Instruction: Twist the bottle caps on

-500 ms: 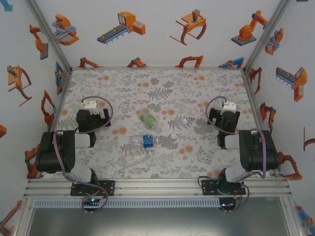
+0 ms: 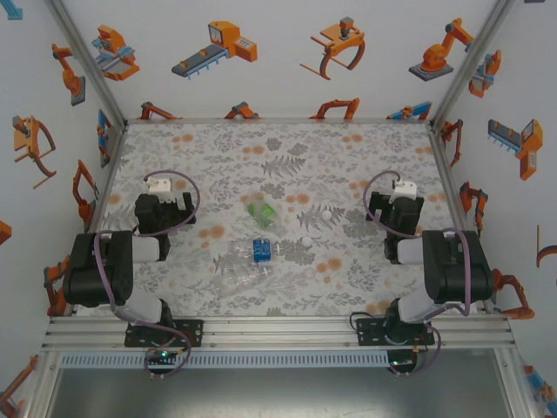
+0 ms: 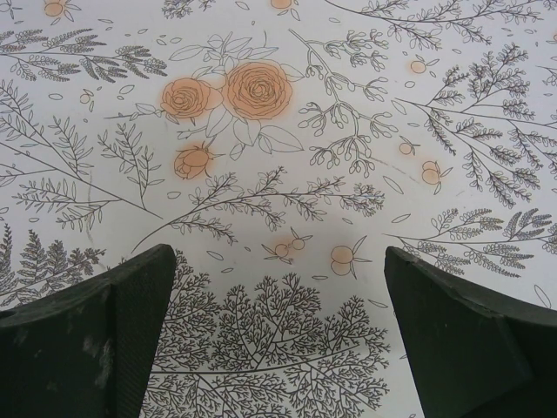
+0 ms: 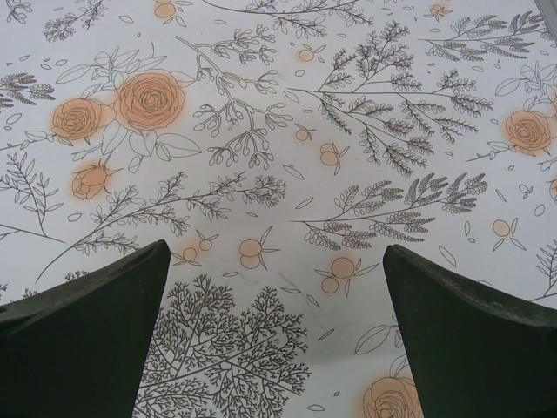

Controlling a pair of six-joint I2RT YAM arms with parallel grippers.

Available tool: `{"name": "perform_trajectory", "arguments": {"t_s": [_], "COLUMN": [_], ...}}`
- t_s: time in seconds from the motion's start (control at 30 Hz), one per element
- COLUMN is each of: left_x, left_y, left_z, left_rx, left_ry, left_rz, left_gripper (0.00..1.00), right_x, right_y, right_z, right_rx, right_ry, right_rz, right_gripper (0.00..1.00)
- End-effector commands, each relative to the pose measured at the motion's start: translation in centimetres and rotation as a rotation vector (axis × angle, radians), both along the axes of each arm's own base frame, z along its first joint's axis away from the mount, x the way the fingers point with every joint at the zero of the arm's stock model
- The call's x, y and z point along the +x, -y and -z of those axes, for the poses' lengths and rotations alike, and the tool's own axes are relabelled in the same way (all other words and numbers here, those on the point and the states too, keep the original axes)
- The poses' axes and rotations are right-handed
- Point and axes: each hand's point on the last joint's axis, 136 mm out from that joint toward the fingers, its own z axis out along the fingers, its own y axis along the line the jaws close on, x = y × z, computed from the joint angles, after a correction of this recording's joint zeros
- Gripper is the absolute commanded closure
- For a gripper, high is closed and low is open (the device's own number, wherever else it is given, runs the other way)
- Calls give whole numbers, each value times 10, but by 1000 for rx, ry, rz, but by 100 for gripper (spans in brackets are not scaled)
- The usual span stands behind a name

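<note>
Three bottles lie on their sides mid-table in the top view: a translucent green bottle (image 2: 260,213), a clear bottle with a blue label (image 2: 259,250) and a plain clear bottle (image 2: 237,279). Two small white bottle caps (image 2: 325,212) (image 2: 305,241) lie loose to their right. My left gripper (image 2: 160,193) hovers over the left side of the table, well away from the bottles. In the left wrist view it (image 3: 278,254) is open over bare patterned cloth. My right gripper (image 2: 401,197) sits at the right side, likewise open (image 4: 277,247) with nothing between its fingers.
The floral tablecloth (image 2: 287,148) covers the whole table. White walls with orange robot stickers close it in at the back and both sides. An aluminium rail (image 2: 278,333) runs along the near edge under the arm bases.
</note>
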Motion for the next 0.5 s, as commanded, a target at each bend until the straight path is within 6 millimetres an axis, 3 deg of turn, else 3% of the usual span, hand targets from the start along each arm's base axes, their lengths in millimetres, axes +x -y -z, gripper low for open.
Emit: {"name": "perform_trajectory", "arguments": {"t_s": [0.0,0.47], "left_x": [6,7], "left_y": [-1,-2], "left_z": [-9,-9], "left_rx": [-18,-27], "left_ry": [24,22], "left_rz": [-6,-5], "left_gripper": [3,3], "right_x": [8,8], "right_y": [0,0], "right_z": [-12,-12], "right_rx": [-8,-8], "right_ry": [32,32], "right_rz": [-6,-7], "right_gripper": [1,1]}}
